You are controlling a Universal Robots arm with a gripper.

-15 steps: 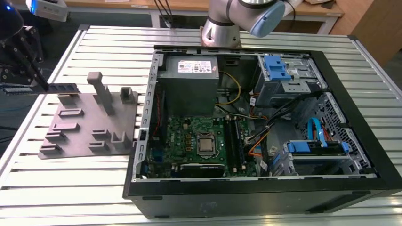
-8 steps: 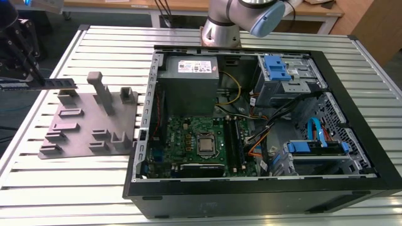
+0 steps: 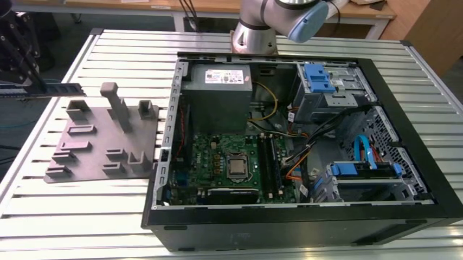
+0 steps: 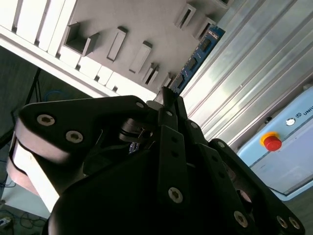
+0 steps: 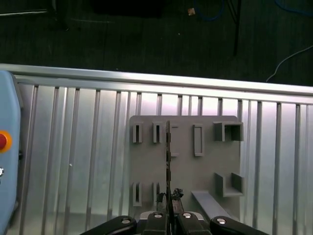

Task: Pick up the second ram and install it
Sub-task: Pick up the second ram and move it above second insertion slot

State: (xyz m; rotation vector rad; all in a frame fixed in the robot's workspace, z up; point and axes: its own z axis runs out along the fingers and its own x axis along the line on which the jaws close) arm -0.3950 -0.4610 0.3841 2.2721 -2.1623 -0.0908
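In the exterior view my gripper [image 3: 27, 86] hangs at the far left, above the table's edge, and is shut on the second ram [image 3: 62, 89]. The ram is a dark strip that sticks out level toward the grey slotted tray [image 3: 87, 149]. In the second wrist view the blue-green ram [image 4: 198, 51] with black chips runs away from the black fingers [image 4: 168, 110] clamped around its middle. In the first wrist view the ram [image 5: 168, 156] appears edge-on, hovering over the tray [image 5: 205, 166]. The gripper [image 5: 168, 215] holds it around its middle.
An open computer case [image 3: 289, 227] lies on the slatted metal table [image 3: 87, 211], to the exterior view's right of the tray. Inside are a green motherboard [image 3: 217, 154], a power supply [image 3: 217, 92], cables and blue drive brackets [image 3: 318, 76]. A light-blue box with a red button [image 4: 271, 142] sits beside the table.
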